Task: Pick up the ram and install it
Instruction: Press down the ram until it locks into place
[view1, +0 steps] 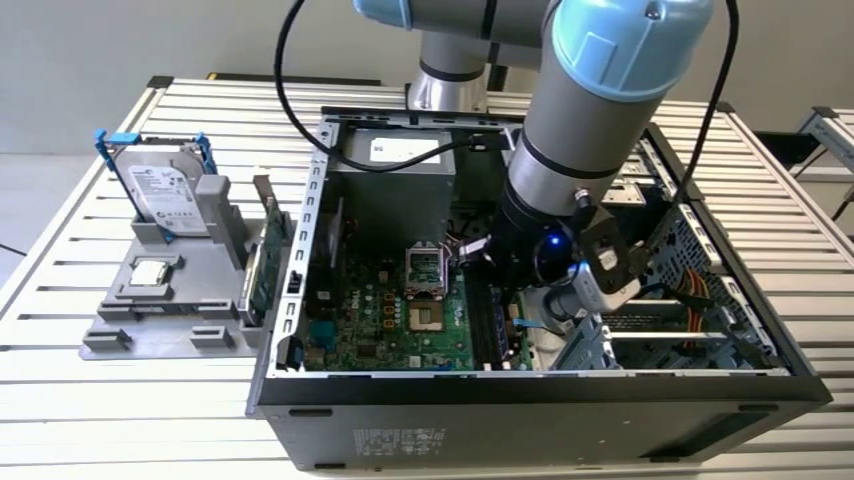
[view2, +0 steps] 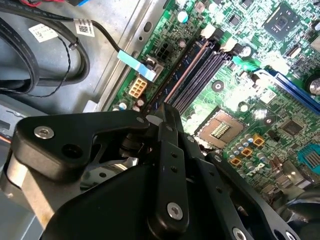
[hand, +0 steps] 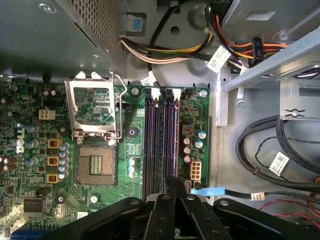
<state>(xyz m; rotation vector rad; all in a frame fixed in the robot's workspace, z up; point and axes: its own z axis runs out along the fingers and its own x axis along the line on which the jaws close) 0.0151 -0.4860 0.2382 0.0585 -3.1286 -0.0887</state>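
My gripper is down inside the open computer case, over the memory slots of the green motherboard. In both wrist views its black fingers are pressed together on a thin dark edge. That edge is the ram, seen edge-on, running along the slots away from the fingertips. It stands upright in line with one slot beside the CPU socket. How deep it sits in the slot I cannot tell.
The power supply and loose cables crowd the slots on two sides. The drive cage is at the exterior view's right. Outside the case, a grey stand holds a hard drive in a blue frame and a green card.
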